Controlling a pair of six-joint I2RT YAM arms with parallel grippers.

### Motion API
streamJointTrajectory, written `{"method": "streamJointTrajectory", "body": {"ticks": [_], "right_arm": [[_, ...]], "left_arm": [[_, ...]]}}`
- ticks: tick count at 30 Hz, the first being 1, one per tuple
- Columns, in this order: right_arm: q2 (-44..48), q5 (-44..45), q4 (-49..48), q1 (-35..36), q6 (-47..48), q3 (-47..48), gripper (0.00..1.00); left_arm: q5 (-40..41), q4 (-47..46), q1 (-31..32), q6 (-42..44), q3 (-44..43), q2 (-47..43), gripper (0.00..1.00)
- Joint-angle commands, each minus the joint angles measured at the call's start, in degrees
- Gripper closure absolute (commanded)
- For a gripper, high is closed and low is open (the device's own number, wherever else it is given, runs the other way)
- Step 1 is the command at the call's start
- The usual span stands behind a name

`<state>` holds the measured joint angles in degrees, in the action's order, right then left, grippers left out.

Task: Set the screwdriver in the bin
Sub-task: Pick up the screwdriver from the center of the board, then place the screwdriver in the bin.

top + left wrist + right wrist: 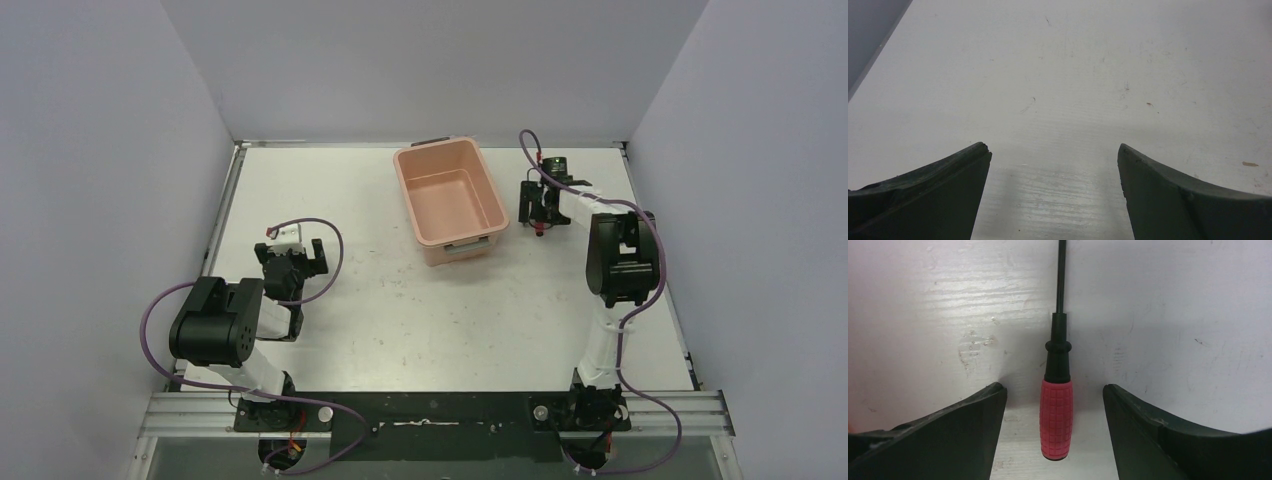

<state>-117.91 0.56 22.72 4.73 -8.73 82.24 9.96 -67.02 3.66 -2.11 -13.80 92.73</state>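
The screwdriver point(1056, 420) lies flat on the white table, red handle toward the wrist camera, thin black shaft pointing away. My right gripper point(1053, 390) is open, with one finger on each side of the red handle and a gap on both sides. In the top view this gripper point(540, 212) sits low over the table just right of the salmon-pink bin point(408, 200) and hides most of the screwdriver. The bin stands at the back centre, and nothing shows inside it. My left gripper point(1052, 147) is open and empty over bare table at the left point(292, 252).
Grey walls close the table on the left, back and right. The arm bases and a black rail point(430, 410) run along the near edge. The table top point(420, 320) is white with faint scuffs.
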Motion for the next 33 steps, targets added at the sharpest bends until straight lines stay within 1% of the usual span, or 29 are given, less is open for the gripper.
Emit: {"method": "streamJointTrajectory", "body": {"ticks": [1, 3, 6, 7, 10, 12, 14, 25, 33], "right_arm": [[-1.6, -0.1, -1.2, -0.8, -1.4, 0.3, 0.36], [-1.7, -0.1, -1.4, -0.8, -1.4, 0.0, 0.48], [-0.9, -0.1, -1.8, -0.8, -1.3, -0.6, 0.7], [-0.5, -0.1, -1.8, -0.7, -1.3, -0.7, 0.76], [1.0, 0.4, -1.6, -0.8, -1.1, -0.6, 0.9], [2.1, 1.2, -0.9, -0.8, -1.1, -0.1, 0.97], [3.4, 2.0, 0.2, -0.7, -1.0, 0.8, 1.0], [12.2, 5.5, 6.6, -0.7, -0.2, 6.9, 1.0], [17.1, 6.0, 12.7, -0.6, 0.6, 16.0, 1.0]], "left_arm": [[-0.5, -2.2, -0.1, 0.3, -0.8, -0.4, 0.03], [-0.5, -2.2, -0.1, 0.3, -0.8, -0.4, 0.03], [-0.5, -2.2, -0.1, 0.3, -0.8, -0.4, 0.03], [-0.5, -2.2, -0.1, 0.4, -0.8, -0.4, 0.03], [-0.5, -2.2, -0.1, 0.4, -0.8, -0.4, 0.03], [-0.5, -2.2, -0.1, 0.4, -0.8, -0.4, 0.03], [-0.5, -2.3, -0.1, 0.3, -0.8, -0.4, 0.03], [-0.5, -2.2, -0.1, 0.4, -0.8, -0.4, 0.03], [-0.5, -2.2, -0.1, 0.4, -0.8, -0.4, 0.03]]}}
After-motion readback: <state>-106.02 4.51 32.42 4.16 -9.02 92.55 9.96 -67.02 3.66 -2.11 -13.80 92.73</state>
